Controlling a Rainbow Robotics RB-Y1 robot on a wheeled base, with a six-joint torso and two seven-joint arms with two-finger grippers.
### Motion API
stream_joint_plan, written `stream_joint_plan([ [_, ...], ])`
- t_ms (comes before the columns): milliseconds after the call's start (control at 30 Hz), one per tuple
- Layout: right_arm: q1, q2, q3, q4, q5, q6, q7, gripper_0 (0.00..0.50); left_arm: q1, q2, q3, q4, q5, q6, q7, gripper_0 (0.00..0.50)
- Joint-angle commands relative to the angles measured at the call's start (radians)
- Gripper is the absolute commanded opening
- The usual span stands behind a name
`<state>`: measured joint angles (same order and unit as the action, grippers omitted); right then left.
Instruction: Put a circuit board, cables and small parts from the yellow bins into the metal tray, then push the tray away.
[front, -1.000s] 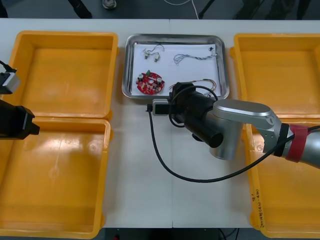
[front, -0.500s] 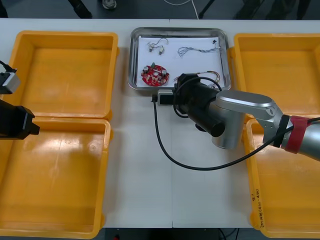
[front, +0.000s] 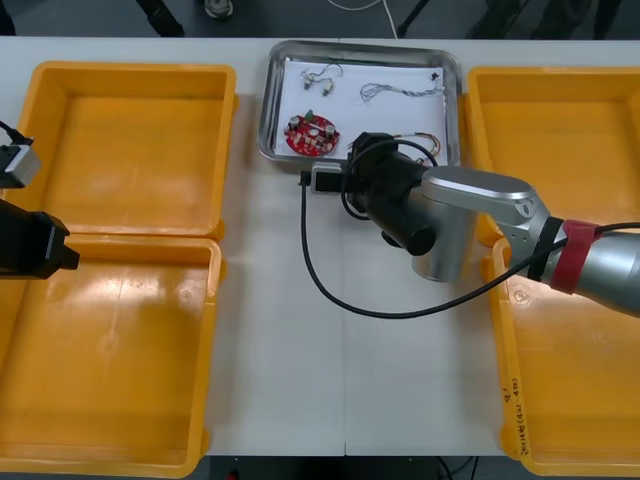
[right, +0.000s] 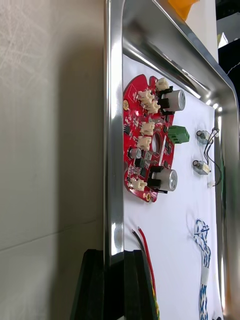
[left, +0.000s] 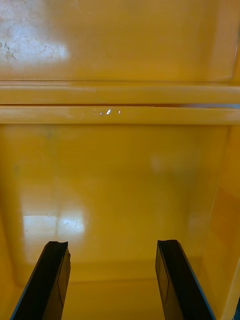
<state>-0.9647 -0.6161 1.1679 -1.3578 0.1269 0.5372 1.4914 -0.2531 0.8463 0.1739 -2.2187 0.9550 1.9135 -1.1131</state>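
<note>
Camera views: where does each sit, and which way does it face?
Front view: above the arms, facing steeply down at the table; right arm reaches the metal tray, left arm parked at the left.
Right wrist view: on that wrist, facing across the tray; right tool grips its near rim.
Left wrist view: on that wrist, facing into a yellow bin; left tool open.
Shared: front and right wrist views both show the tray's red circuit board.
</note>
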Motion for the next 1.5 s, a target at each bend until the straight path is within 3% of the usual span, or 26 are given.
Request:
stream_joint_plan([
  [33,-0.068,0.029,-0.033,0.016,0.017,-0.028,-0.051,0.0,0.014,0.046,0.035,-0.027,0.007,0.006,-0.076,0.5],
  [300,-0.081,0.045,-0.033,0.068,0.042,-0.097,-0.054,0.0,0.014,0.046,0.035,-0.027,0.007,0.006,-0.076,0.5],
  [1300,-0.111,0.068,-0.033,0.117,0.057,-0.094,-0.049,0.001,0.014,0.046,0.035,-0.027,0.007,0.006,-0.076,0.5],
  [1367,-0.109,0.068,-0.033,0.118,0.057,-0.092,-0.049,0.012,0.014,0.046,0.035,-0.027,0.007,0.006,-0.076,0.5],
  [1400,-0.109,0.068,-0.033,0.118,0.057,-0.092,-0.051,0.083,0.014,0.046,0.035,-0.027,0.007,0.006,-0.076,0.5],
  [1500,-0.104,0.068,-0.031,0.118,0.057,-0.092,-0.054,0.107,0.014,0.046,0.035,-0.027,0.007,0.006,-0.076,0.5],
])
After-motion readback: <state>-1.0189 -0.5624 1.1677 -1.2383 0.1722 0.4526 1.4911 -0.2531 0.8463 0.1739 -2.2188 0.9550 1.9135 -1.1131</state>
